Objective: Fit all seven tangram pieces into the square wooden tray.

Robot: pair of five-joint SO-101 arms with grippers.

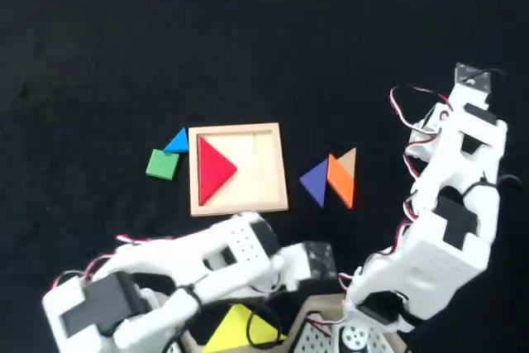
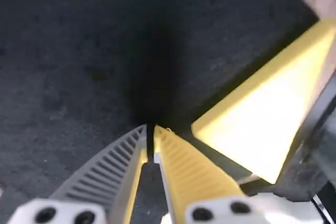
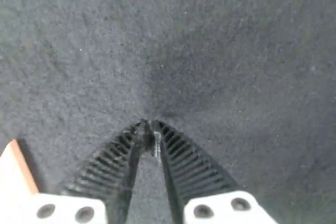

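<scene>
The square wooden tray (image 1: 278,168) lies mid-table with a red triangle (image 1: 213,169) in its left half. Left of the tray lie a small blue triangle (image 1: 177,141) and a green square (image 1: 162,164). To its right sit a darker blue triangle (image 1: 315,180), an orange parallelogram (image 1: 341,179) and a tan triangle (image 1: 349,159). A large yellow triangle (image 1: 238,328) (image 2: 262,124) lies at the near edge, partly under the left arm (image 1: 207,266). My left gripper (image 2: 153,129) is shut and holds nothing, just beside the yellow piece. My right gripper (image 3: 150,127) is shut over bare cloth.
A black cloth (image 1: 99,80) covers the table, with free room behind and to the left of the tray. The right arm (image 1: 450,221) stands folded at the right edge. A pale, orange-edged corner (image 3: 16,174) shows beside the right gripper.
</scene>
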